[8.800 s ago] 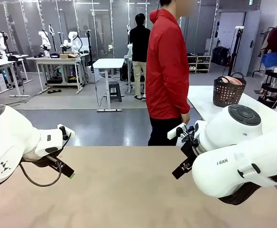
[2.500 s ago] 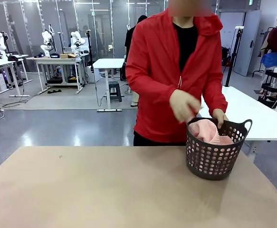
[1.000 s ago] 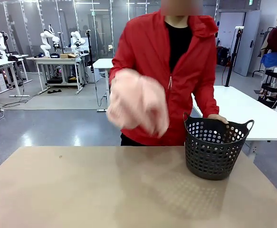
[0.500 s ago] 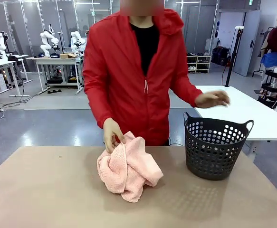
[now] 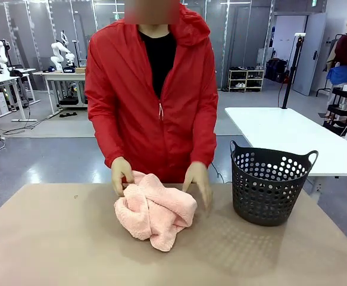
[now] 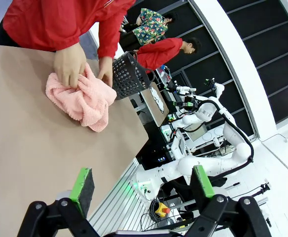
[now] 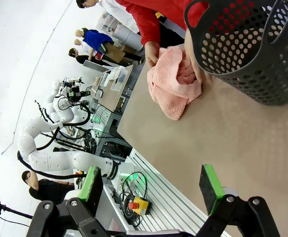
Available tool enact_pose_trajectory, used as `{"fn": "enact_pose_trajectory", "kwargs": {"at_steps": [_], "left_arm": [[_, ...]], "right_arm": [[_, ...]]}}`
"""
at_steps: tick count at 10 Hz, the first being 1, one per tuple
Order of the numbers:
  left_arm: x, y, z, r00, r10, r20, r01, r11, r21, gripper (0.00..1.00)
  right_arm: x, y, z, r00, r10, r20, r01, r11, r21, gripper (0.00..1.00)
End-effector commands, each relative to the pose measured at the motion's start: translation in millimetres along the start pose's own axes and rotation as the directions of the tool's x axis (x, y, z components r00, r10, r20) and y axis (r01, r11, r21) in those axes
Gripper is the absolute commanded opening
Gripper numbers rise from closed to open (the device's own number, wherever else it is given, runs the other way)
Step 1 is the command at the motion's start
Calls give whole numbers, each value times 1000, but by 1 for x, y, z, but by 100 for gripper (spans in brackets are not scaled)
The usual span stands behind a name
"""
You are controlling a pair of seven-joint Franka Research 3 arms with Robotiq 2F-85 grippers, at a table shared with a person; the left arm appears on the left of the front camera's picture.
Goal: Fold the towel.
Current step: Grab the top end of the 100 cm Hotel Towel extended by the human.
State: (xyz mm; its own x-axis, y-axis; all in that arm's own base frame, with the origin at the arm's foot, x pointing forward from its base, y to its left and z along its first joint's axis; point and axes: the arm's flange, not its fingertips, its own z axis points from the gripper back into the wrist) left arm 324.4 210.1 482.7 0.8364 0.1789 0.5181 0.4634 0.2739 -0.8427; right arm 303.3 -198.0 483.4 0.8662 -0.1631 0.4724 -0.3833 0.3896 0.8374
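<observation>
The towel (image 5: 155,214) lies in a crumpled pale pink heap on the tan table, near the far edge and left of the basket. A person in a red jacket stands behind it with both hands (image 5: 121,174) resting on the heap. The same towel (image 6: 80,97) appears far off in the left wrist view, where my left gripper (image 6: 143,181) stands open with nothing between its green pads. From the right wrist the towel (image 7: 172,84) shows beside the basket, and my right gripper (image 7: 152,186) is open and holds nothing, well back from it.
A dark perforated basket (image 5: 270,186) stands on the table right of the towel, with nothing seen inside it; it also shows as the basket (image 7: 247,44) close ahead in the right wrist view. Bare tan tabletop (image 5: 72,250) stretches in front of the towel. A white table (image 5: 292,134) stands behind.
The person has stepped left and brought the second hand from above the basket down onto the towel. The heap has shifted slightly left.
</observation>
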Motion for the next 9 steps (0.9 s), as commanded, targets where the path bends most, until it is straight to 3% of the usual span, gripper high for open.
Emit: {"fn": "enact_pose_trajectory", "kwargs": {"at_steps": [1,9], "left_arm": [[0,0,1,1000,-13,-2,13,1000,-18,100],[0,0,1,1000,-13,-2,13,1000,-18,100]], "right_arm": [[2,0,1,1000,22,11,-22,1000,9,100],[2,0,1,1000,22,11,-22,1000,9,100]]}}
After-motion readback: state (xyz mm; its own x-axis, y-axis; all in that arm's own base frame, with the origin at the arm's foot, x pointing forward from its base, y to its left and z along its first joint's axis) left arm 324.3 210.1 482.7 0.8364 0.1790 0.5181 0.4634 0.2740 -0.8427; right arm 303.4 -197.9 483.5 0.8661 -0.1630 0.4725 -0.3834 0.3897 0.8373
